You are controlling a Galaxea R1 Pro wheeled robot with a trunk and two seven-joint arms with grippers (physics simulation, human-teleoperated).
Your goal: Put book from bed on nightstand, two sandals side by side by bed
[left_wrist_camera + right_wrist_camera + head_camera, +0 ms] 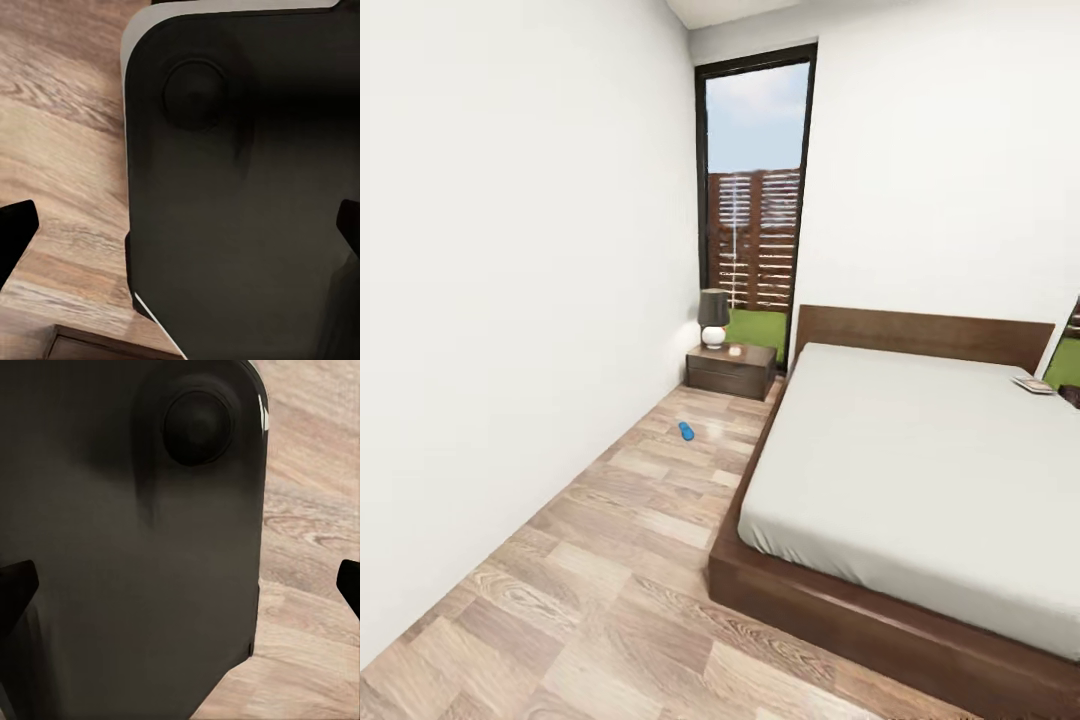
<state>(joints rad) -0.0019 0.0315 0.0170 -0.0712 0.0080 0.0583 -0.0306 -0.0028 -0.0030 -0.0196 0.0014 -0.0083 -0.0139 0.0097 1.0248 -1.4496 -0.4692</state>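
The bed (920, 450), with its light-grey mattress and dark wooden frame, takes up the right side of the head view. The book (1033, 384) lies flat on the mattress at the far right corner, close to the headboard. A blue sandal (686, 431) rests on the wooden floor between the wall and the bed, a little short of the nightstand (731, 368). In the wrist views my left gripper (180, 232) and right gripper (180, 589) are open and hold nothing. Their dark fingertips stand wide apart over the robot's black body panel and the floor.
A lamp (713, 317) with a black shade and a small pale object (735, 351) stand on the nightstand. Behind them is a tall window (755, 200). A white wall (510, 300) runs along the left, leaving a floor aisle (610, 560) beside the bed.
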